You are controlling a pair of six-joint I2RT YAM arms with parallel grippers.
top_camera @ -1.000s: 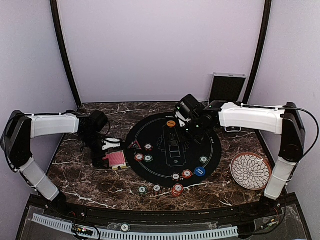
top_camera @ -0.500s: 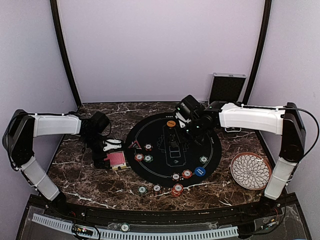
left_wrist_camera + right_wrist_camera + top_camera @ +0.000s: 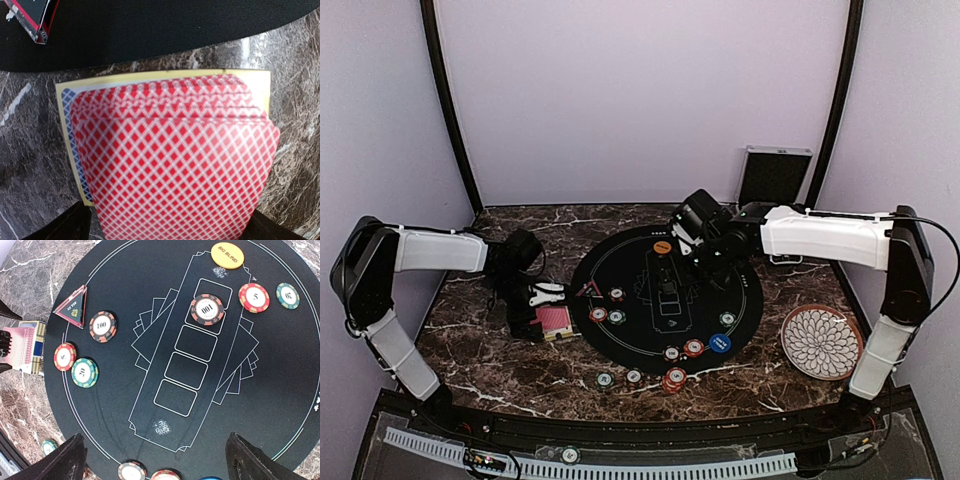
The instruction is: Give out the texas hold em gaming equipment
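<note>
Red-backed playing cards (image 3: 170,165) lie in a slightly fanned stack on a yellow-edged card at the left of the black mat (image 3: 650,262). My left gripper (image 3: 170,231) stands over them with a finger at each side, and the top card bows up between the fingers. My right gripper (image 3: 162,460) is open and empty above the mat's middle. On the mat are an orange button (image 3: 227,255), a blue button (image 3: 720,342), a triangular marker (image 3: 74,307) and several striped chips, one (image 3: 206,309) in a printed card box.
Three chip piles (image 3: 674,380) sit on the marble in front of the mat. A white patterned plate (image 3: 821,342) is at the right. A silver case (image 3: 775,175) leans on the back wall.
My left gripper has shifted slightly right and nearer over the cards. The right arm has hardly moved.
</note>
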